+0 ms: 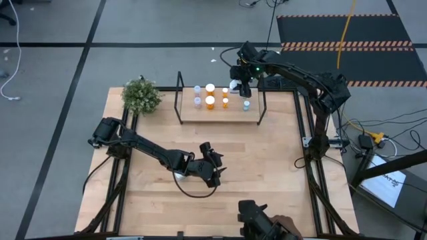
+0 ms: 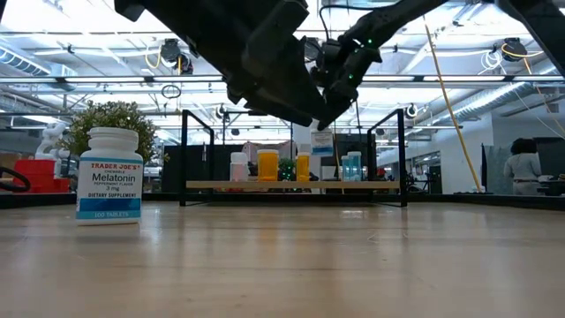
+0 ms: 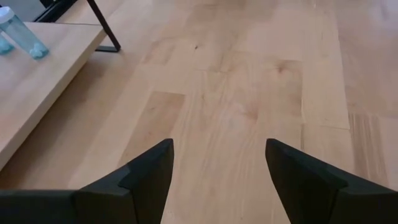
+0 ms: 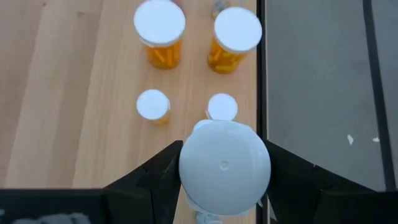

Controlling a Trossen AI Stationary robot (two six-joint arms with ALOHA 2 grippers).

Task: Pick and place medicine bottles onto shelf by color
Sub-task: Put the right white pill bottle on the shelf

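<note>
From above, the right hand [image 1: 244, 85] hangs over the low light-wood shelf [image 1: 220, 112] among small white-capped bottles [image 1: 210, 101]. Its wrist view shows a white-capped bottle [image 4: 224, 165] clamped between the fingers. The left hand [image 3: 217, 174] gapes empty above the wooden surface [image 3: 249, 93].

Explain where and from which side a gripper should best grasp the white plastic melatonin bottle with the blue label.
Probably across the round body of the white melatonin bottle, just below its cap, coming down from above: it stands upright with its sides free.
</note>
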